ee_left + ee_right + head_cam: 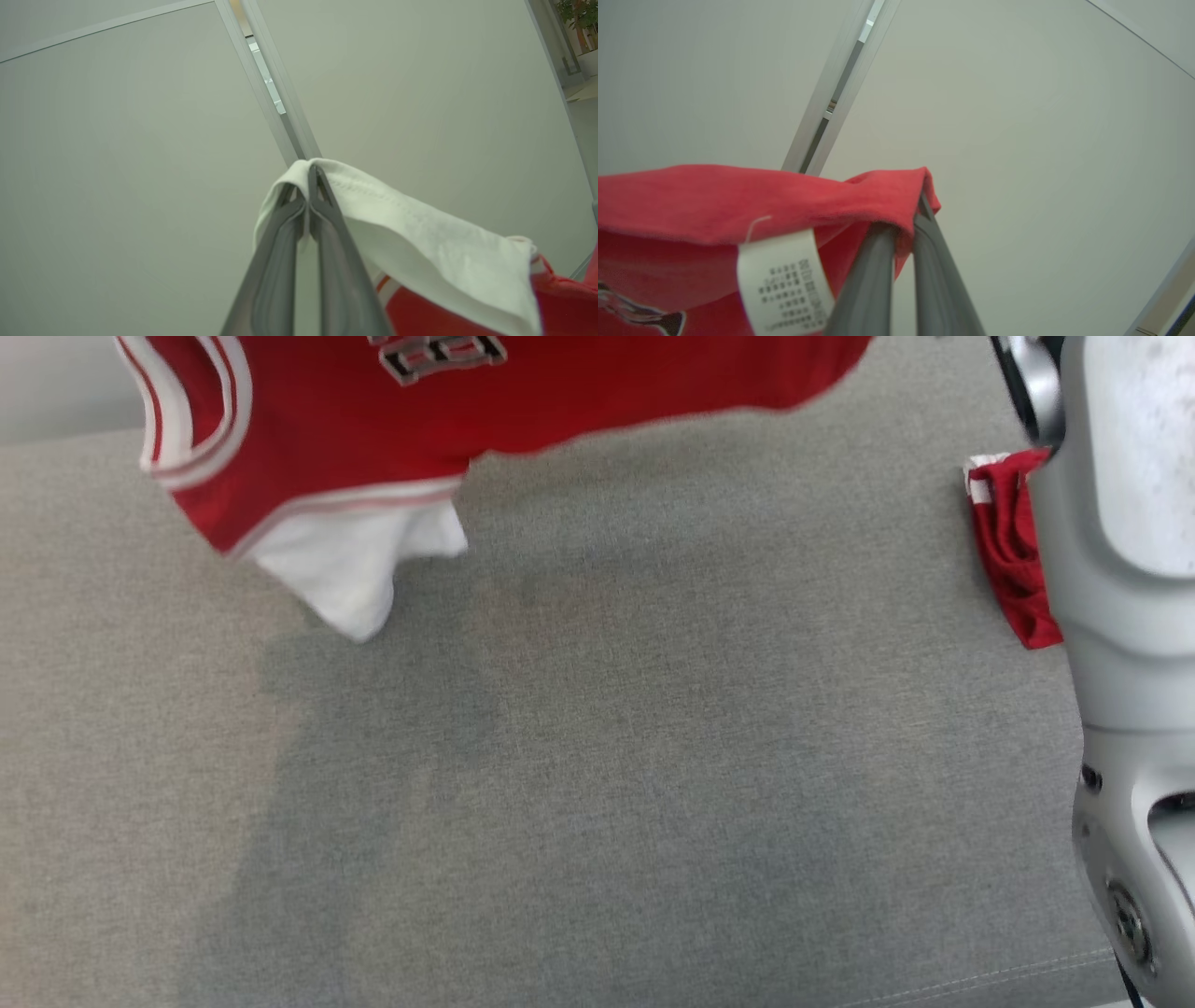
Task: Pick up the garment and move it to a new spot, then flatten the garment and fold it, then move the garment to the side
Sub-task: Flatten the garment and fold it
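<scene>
Grey upholstery [597, 784] underlies the garment [560, 401], hanging with length running left-right.

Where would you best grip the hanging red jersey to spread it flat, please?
Probably along its top edge, at two well-spaced points, coming from the robot's side: the jersey hangs open that way. The left gripper has jaws shut on white fabric, the right gripper on red hem.
</scene>
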`<state>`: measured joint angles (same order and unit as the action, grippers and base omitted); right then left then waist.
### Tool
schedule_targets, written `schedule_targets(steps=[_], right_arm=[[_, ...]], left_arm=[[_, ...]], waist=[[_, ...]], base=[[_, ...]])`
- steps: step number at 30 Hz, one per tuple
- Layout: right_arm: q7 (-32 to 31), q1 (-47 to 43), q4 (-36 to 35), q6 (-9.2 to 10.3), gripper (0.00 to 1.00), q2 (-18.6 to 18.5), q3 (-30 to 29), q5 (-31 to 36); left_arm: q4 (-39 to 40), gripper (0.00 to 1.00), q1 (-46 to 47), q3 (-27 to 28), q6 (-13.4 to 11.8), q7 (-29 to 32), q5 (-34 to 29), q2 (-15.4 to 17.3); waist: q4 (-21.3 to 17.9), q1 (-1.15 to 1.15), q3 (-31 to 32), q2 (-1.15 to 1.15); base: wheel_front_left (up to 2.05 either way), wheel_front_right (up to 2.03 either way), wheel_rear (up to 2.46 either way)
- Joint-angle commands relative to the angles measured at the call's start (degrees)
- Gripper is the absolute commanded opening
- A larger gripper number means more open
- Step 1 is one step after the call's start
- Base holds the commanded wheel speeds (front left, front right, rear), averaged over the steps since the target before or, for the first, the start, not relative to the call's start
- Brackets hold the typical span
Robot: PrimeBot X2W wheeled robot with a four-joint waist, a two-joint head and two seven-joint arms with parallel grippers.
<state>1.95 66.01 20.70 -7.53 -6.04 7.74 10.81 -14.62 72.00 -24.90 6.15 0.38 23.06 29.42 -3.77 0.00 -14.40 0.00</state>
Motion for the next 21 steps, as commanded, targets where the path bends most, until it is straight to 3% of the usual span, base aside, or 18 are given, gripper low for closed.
schedule_targets(steps=[1,7,12,16,21], right_arm=[[1.6,3.7,3.2,0.09,0.00,0.7,-1.2,1.6],[6.8,14.2,15.0,0.09,0.00,2.7,-7.6,7.9],[11.0,14.1,20.7,0.09,0.00,3.1,-10.2,11.1],[12.8,10.1,23.3,0.09,0.00,3.1,-8.1,11.1],[13.3,2.2,22.8,0.09,0.00,3.0,-4.0,8.6]], left_arm=[[-3.3,0.00,3.8,-0.2,0.3,-1.6,-1.5,-0.7],[-17.3,0.00,13.9,-1.0,-0.7,-9.2,-5.0,-3.7],[-24.1,0.00,14.6,-0.6,-0.4,-14.1,-3.7,-6.8],[-24.2,0.00,9.4,-0.1,0.4,-15.5,-2.0,-8.0],[-15.7,0.00,-2.9,2.4,0.9,-15.5,-0.2,-8.3]], waist=[[0.5,0.00,-6.4,0.00],[1.4,0.00,-10.1,0.00],[2.6,0.00,-12.7,0.00],[3.3,0.00,-13.5,0.00],[3.8,0.00,-13.1,0.00]], base=[[0.00,0.00,0.00],[0.00,0.00,0.00],[0.00,0.00,0.00],[0.00,0.00,0.00],[0.00,0.00,0.00]])
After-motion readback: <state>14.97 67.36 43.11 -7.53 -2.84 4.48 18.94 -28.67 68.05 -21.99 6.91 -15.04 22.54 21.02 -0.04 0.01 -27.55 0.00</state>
